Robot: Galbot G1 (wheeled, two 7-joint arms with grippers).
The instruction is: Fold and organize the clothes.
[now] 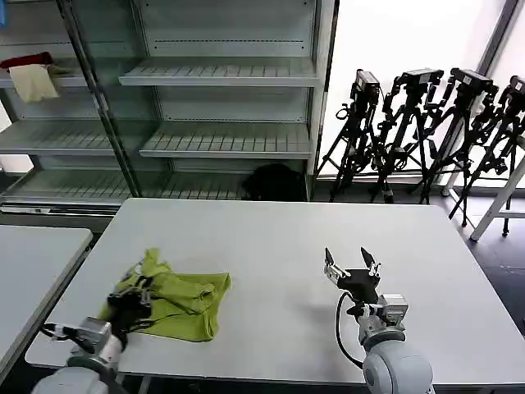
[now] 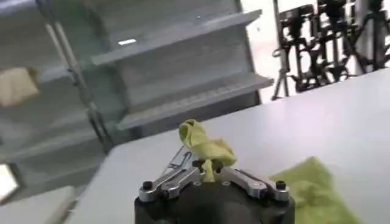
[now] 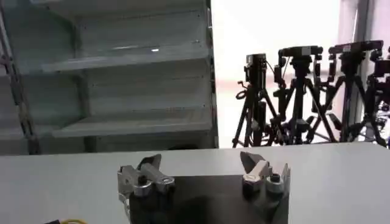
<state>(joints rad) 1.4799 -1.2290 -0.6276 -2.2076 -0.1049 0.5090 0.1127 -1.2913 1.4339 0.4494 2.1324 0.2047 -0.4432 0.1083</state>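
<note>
The lime-green T-shirt (image 1: 176, 302) lies crumpled at the near left of the white table (image 1: 279, 246); the left gripper (image 1: 131, 297) pinches its left edge, and the left wrist view shows a fold (image 2: 204, 146) bunched up between the closed fingers; the right gripper (image 1: 351, 264) hovers spread open, well apart, holding nothing.

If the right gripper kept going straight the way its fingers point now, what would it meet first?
Probably nothing on the table: the open right gripper points across bare tabletop toward the far edge. Beyond that stand the shelves and tripods; depth is unclear.
</note>
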